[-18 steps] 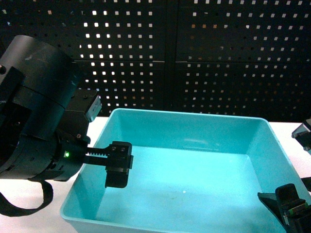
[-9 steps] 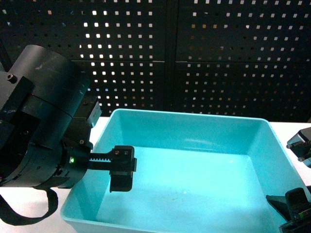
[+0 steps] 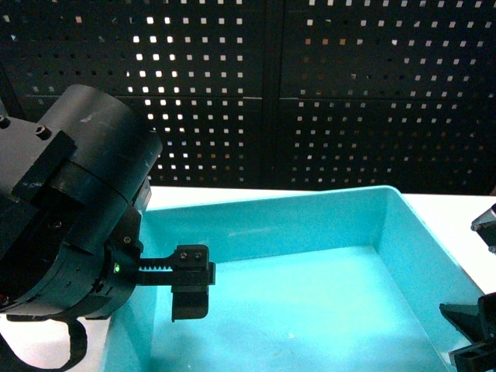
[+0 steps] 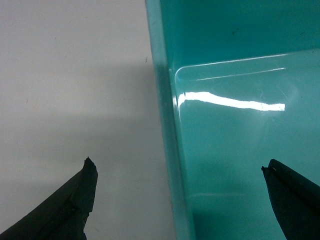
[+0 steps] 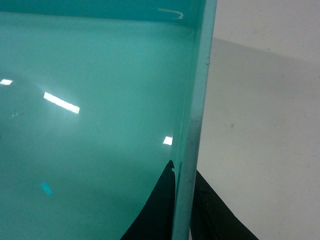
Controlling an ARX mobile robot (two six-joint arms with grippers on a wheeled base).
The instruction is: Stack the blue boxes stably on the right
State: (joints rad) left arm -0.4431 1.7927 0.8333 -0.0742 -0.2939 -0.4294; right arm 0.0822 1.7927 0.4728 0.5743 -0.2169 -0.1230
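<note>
One light turquoise blue box (image 3: 263, 203) fills the lower head view, its far rim slanting up to the right. My left gripper (image 3: 167, 298) is open and straddles the box's left wall (image 4: 165, 125), one finger (image 4: 82, 195) outside over the table and one finger (image 4: 290, 195) inside, neither touching it. My right gripper (image 5: 183, 167) is shut on the box's right wall (image 5: 197, 100), with one finger on each side of it. In the head view the right gripper (image 3: 473, 341) shows only partly at the bottom right corner.
A black perforated panel (image 3: 310, 93) stands close behind the table. White tabletop (image 3: 457, 209) shows on either side of the box, to its left (image 4: 75, 75) and to its right (image 5: 260, 125). The bulky left arm (image 3: 70, 209) blocks the left of the head view.
The turquoise box has turned a little in the head view and its far rim now slants up to the right. The left arm moved slightly down; the right gripper stayed at about the same spot.
</note>
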